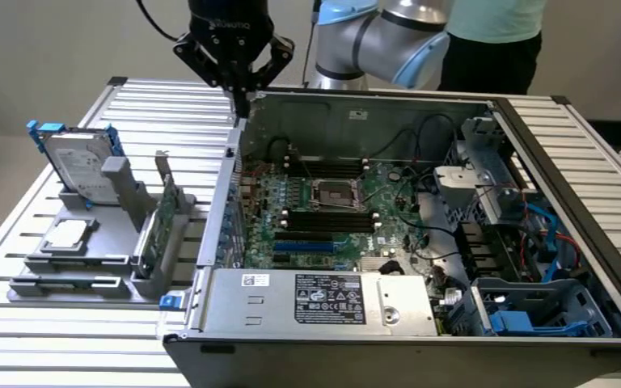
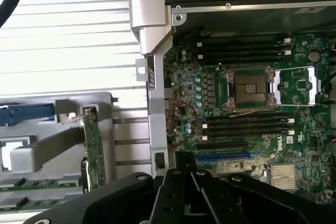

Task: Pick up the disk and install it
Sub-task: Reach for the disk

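Listing the pick-up stage, not yet begun: your gripper point(image 1: 242, 95) hangs over the computer case point(image 1: 397, 360) at its far wall's corner, pincer fully closed and empty.

Item, the disk point(image 1: 78, 166): upright in the grey stand point(image 1: 95, 242), well apart from the case on the exterior view's left (blue rails showing).

The same stand holds a processor chip point(image 1: 65, 234), a green card point(image 1: 158, 226) on edge and a memory stick point(image 1: 62, 283).

Case contents: motherboard point(image 1: 289, 202) with bare socket point(image 1: 330, 192), power supply point(image 1: 332, 295), blue drive bay point(image 1: 532, 319).

By my judgement, the grasp calls for opened jaws and a reach across from the case to the stand.
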### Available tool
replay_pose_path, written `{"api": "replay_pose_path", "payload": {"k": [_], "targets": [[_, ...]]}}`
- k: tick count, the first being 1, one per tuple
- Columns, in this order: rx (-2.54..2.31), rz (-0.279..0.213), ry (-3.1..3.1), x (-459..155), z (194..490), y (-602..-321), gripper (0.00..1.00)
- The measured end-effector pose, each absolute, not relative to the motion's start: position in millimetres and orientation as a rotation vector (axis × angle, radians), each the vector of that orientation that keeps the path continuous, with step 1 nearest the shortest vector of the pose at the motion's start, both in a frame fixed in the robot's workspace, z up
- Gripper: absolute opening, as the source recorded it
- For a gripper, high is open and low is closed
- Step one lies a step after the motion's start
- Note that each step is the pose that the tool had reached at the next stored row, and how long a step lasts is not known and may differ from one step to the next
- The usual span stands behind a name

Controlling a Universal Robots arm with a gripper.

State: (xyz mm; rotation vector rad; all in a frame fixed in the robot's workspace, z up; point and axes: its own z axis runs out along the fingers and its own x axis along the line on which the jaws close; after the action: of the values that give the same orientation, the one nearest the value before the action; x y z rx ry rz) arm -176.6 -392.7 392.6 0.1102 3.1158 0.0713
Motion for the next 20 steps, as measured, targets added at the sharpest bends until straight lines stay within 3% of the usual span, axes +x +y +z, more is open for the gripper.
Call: {"api": "replay_pose_path", "payload": {"k": [20], "targets": [[0.110, 0.049, 3.116, -268, 393, -385, 0.11]]}}
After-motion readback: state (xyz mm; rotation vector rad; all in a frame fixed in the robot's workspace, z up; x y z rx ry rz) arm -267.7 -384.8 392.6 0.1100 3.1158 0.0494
